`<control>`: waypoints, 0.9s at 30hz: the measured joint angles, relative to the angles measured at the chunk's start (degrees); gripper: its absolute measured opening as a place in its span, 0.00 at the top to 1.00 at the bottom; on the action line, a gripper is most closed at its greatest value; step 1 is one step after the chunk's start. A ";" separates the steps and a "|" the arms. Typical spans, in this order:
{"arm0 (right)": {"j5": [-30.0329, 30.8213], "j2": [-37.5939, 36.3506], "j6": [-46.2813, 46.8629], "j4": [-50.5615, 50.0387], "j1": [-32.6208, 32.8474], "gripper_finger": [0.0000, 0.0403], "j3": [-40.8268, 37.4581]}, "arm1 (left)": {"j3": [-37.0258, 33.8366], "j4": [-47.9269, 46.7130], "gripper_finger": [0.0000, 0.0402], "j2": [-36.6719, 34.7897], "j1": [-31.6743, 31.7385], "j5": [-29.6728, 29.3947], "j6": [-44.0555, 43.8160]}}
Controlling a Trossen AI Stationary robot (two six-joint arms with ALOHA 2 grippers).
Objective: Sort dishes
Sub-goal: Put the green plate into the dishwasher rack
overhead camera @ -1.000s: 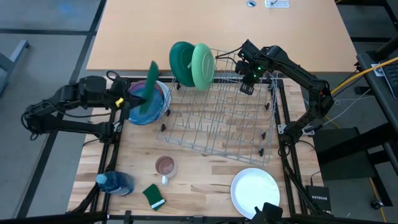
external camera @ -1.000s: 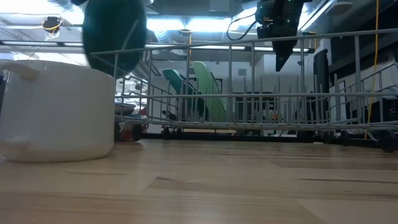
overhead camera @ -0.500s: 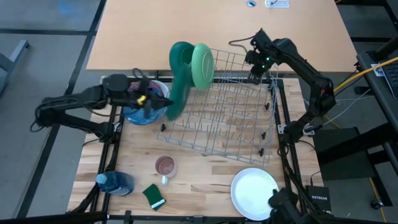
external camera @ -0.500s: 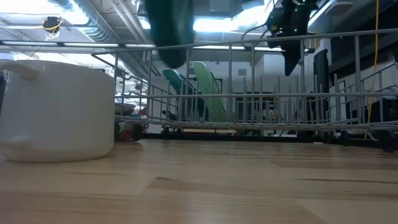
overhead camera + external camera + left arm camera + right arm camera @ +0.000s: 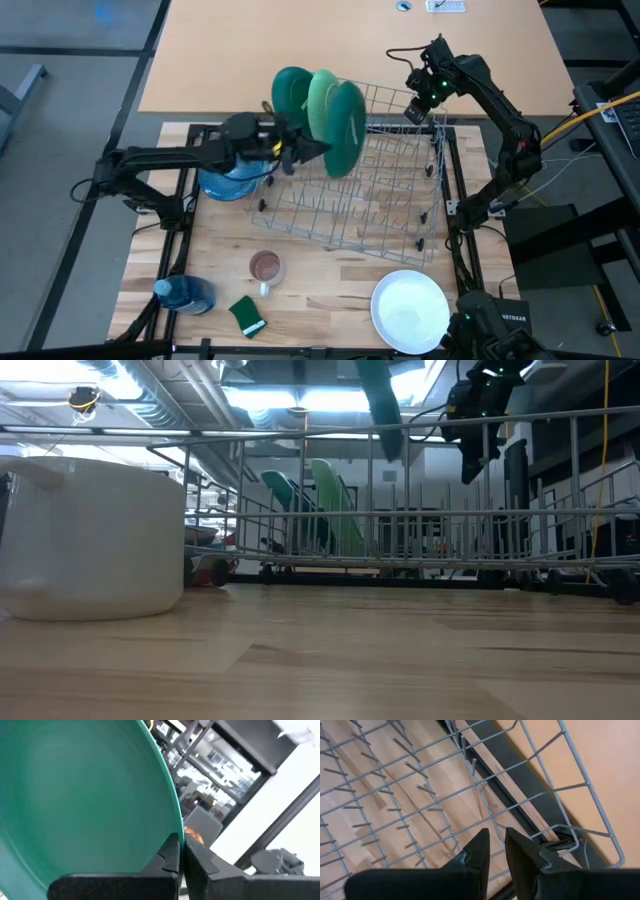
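Pinching the dark green plate [image 5: 345, 128] tight in my left gripper [image 5: 297, 152], I have carried it from the blue stack [image 5: 232, 181] over the rack [image 5: 385, 200], beside two standing green plates [image 5: 305, 100], while my right gripper [image 5: 421, 103], fingers nearly together and empty, has backed to the rack's far corner.

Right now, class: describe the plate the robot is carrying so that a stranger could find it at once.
Start at the wire dish rack in the table's middle. Two green plates stand in its far left corner. Beside them, the dark green plate is the only one pinched by the left gripper and held above the wires.
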 joint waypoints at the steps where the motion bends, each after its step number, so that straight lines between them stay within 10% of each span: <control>1: -0.12 0.00 0.00 0.00 0.01 0.84 0.00 | 0.00 1.55 1.00 1.37 1.07 0.74 -1.25; 27: -0.29 0.00 0.11 2.29 0.15 0.84 0.00 | 0.00 22.55 1.00 16.87 16.60 9.64 -10.26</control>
